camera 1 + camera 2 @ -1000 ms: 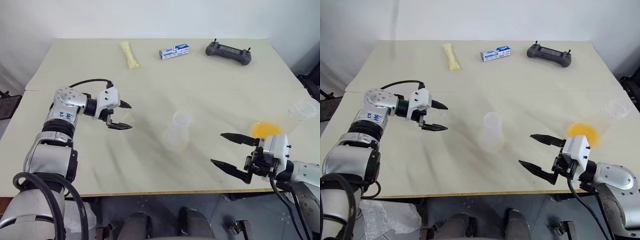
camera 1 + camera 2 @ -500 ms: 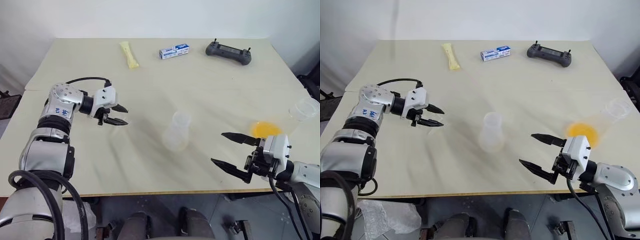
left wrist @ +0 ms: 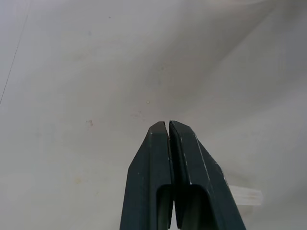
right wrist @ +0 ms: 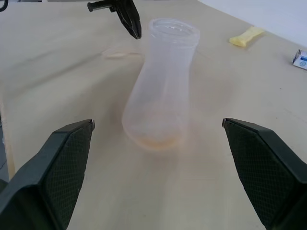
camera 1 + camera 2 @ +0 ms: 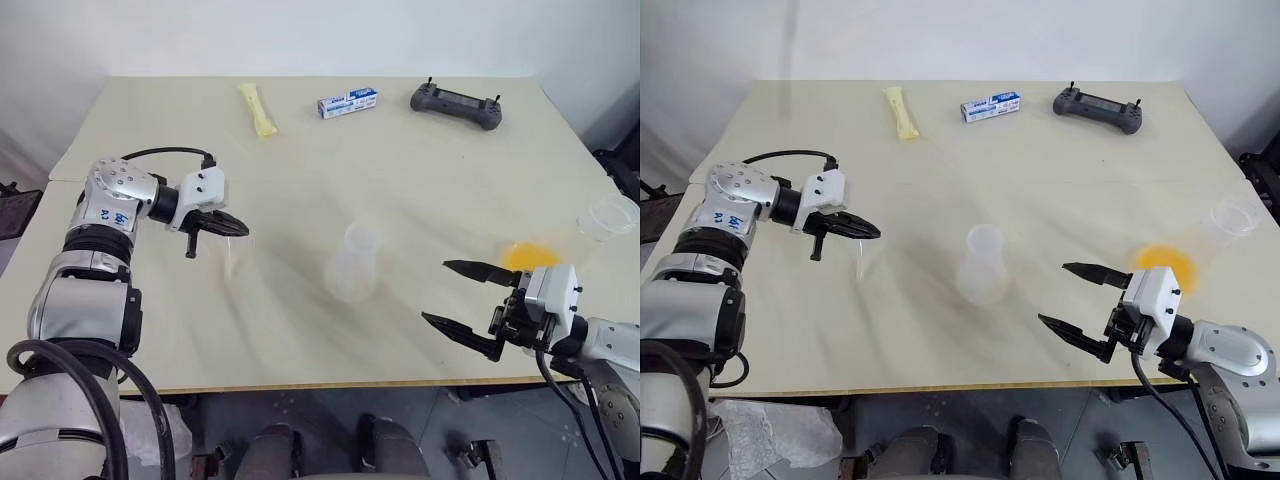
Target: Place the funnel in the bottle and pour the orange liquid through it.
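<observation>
Funnel (image 5: 237, 258) out at the bottle's (image 5: 352, 268) nine o'clock, near the table's left side, clear and hard to read against the tabletop. Left gripper (image 5: 238, 228) right over it, fingers pressed tight together. Cannot tell whether the rim is caught between them or missed. Bottle upright mid-table, neck open, nothing in it yet. Orange liquid (image 5: 525, 258) pooled in the beaker (image 5: 610, 215) off at the bottle's three o'clock. Right gripper (image 5: 435, 292) at about four o'clock of the bottle, spread wide and holding nothing.

Looks like step one, the funnel pickup, with no pouring begun. Next, if the pinch is good: lift, carry toward three o'clock, turn stem-down and seat it in the neck. If not: reopen and go again. Light, slippery plastic, probably easy to knock away or drop.
</observation>
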Controlling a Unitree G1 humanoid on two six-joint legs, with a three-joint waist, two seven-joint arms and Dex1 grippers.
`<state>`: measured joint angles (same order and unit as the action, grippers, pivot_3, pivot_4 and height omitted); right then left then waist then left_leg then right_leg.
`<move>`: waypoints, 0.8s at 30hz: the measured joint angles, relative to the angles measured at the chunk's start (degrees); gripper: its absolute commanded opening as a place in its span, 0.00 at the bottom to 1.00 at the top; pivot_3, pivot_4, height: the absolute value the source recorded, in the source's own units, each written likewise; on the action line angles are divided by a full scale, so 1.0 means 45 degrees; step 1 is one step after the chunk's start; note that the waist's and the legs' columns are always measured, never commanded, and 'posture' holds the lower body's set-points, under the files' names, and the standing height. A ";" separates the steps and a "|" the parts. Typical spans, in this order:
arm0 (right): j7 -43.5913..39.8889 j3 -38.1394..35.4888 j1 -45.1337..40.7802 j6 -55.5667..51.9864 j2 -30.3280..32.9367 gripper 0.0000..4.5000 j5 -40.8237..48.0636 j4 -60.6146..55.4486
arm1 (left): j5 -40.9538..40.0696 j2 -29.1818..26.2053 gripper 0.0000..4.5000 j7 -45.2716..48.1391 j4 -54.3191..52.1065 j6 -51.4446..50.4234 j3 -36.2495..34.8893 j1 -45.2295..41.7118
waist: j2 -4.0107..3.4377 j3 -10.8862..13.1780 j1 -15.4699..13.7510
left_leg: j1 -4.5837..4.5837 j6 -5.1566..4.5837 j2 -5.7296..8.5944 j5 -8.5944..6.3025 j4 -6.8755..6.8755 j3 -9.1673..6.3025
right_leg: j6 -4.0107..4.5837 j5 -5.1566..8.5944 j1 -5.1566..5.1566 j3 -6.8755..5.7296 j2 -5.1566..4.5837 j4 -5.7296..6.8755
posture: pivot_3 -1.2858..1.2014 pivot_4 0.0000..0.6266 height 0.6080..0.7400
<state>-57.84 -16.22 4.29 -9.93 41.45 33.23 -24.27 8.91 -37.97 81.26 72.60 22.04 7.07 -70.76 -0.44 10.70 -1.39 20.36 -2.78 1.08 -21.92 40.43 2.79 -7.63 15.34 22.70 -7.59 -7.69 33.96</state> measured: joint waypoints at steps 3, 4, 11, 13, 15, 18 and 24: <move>0.0003 0.0000 0.0003 0.0000 -0.0004 1.00 -0.0007 -0.0001 | -0.0565 -0.0120 0.01 0.0334 -0.0016 -0.0656 -0.0643 0.0002 | 0.0000 0.0000 -0.0006 | 0.0002 0.0000 -0.0006 0.0000 0.0002 -0.0003 | 0.0000 0.0000 0.0001 0.0000 0.0000 0.0003 | 0.52 0.24 1.00; 0.0006 -0.0001 0.0007 0.0001 -0.0019 1.00 -0.0007 -0.0001 | -0.0847 -0.0164 0.01 0.0459 -0.0042 -0.0926 -0.0927 0.0002 | 0.0000 0.0000 -0.0006 | 0.0002 0.0000 -0.0024 0.0000 0.0005 -0.0010 | 0.0000 0.0000 0.0001 0.0000 -0.0001 0.0004 | 0.52 0.24 1.00; 0.0045 0.0000 0.0124 0.0010 -0.0097 1.00 -0.0013 -0.0003 | -0.2499 -0.0569 0.01 0.0749 -0.1195 -0.2891 -0.2423 0.0701 | 0.0000 0.0000 0.0021 | -0.0001 0.0000 -0.0032 -0.0001 0.0014 -0.0045 | 0.0000 0.0000 0.0001 0.0004 -0.0002 0.0018 | 0.52 0.24 1.00; 0.0051 0.0002 0.0119 0.0015 -0.0112 1.00 -0.0017 0.0005 | -0.2815 -0.0704 0.01 0.0722 -0.1767 -0.3368 -0.2666 0.1372 | 0.0000 0.0000 0.0028 | -0.0002 0.0000 -0.0037 0.0000 0.0013 -0.0047 | 0.0000 0.0000 0.0003 0.0005 0.0001 0.0021 | 0.52 0.24 1.00; 0.0053 0.0014 0.0076 0.0014 -0.0125 1.00 -0.0016 0.0016 | -0.3107 -0.0726 0.01 0.0670 -0.2472 -0.3861 -0.2867 0.1987 | 0.0001 0.0001 0.0023 | -0.0001 0.0000 -0.0039 0.0000 0.0019 -0.0049 | 0.0000 0.0000 0.0004 0.0006 0.0000 0.0024 | 0.52 0.24 1.00; 0.0035 0.0059 -0.0171 0.0014 -0.0147 1.00 -0.0019 0.0080 | -0.3581 -0.0777 0.01 0.0466 -0.3765 -0.4654 -0.3175 0.2896 | 0.0000 0.0000 -0.0006 | 0.0007 -0.0001 -0.0035 -0.0001 0.0042 -0.0067 | 0.0000 0.0000 0.0002 0.0009 -0.0005 0.0029 | 0.52 0.24 1.00; -0.0037 0.0084 -0.0542 0.0013 -0.0161 1.00 -0.0021 0.0417 | -0.5224 -0.0434 0.01 -0.0530 -0.6718 -0.6486 -0.4142 0.3917 | 0.0001 0.0001 -0.0040 | 0.0050 -0.0001 -0.0035 -0.0007 0.0112 -0.0127 | 0.0000 0.0000 0.0000 0.0003 -0.0007 0.0048 | 0.52 0.24 1.00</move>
<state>-58.00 -15.84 1.85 -9.87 40.73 33.14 -22.40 -14.60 -39.92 78.87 42.37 -7.15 -11.57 -53.14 -0.44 10.71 -1.57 20.58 -2.78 0.92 -21.95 40.94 2.22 -7.63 15.34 22.70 -7.58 -7.72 34.18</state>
